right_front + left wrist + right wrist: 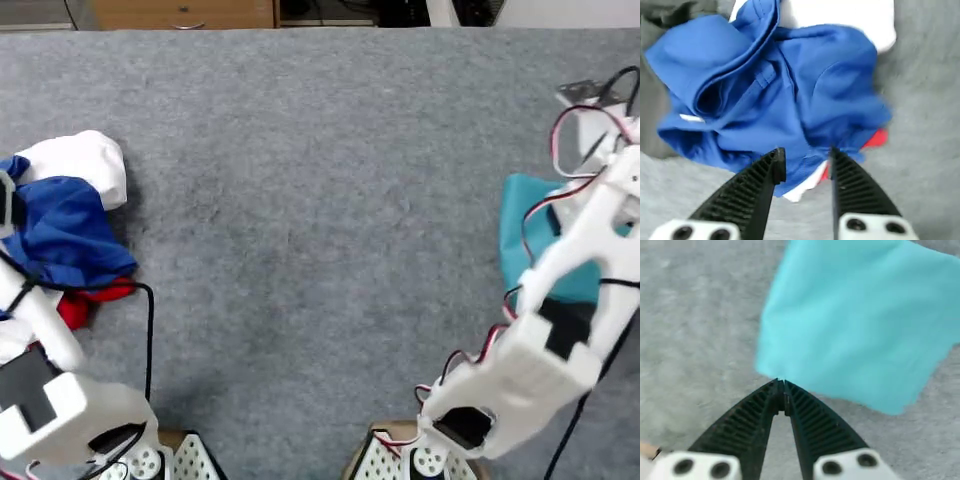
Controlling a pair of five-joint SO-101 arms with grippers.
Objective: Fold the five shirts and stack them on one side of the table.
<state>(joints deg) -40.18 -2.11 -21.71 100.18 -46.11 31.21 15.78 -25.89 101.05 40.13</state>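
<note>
A grey felt-covered counter (330, 200) is seen from above, with two white robot arms rising from its near edge. At the left side of the counter a loose heap of shirts is gathered. A crumpled royal-blue cotton shirt (60, 230) lies on top, a bunched white shirt (85, 160) is pressed against its far side, and a small patch of red shirt (75, 305) shows from under its near edge. The left arm (50, 400) is placed beside this heap.

In the left wrist view, the left gripper (806, 155) is held with its black ridged jaws apart, well above the near edge of the blue shirt (790, 90). No cloth is caught between them. The white shirt (840, 20) and the red shirt (877, 139) are seen around the blue one, and a dark grey-green piece of cloth (660, 20) lies under its other side.

At the right side of the counter, well apart from the heap, a flat folded turquoise shirt (525, 225) is laid, partly covered by the right arm (560, 320). In the right wrist view, the right gripper (780, 383) is seen with its jaws pressed together, the tips meeting at the edge of the turquoise shirt (855, 325). Whether any cloth is pinched cannot be told.

Beyond the far edge of the counter, a wooden drawer front (185, 12) is seen.
</note>
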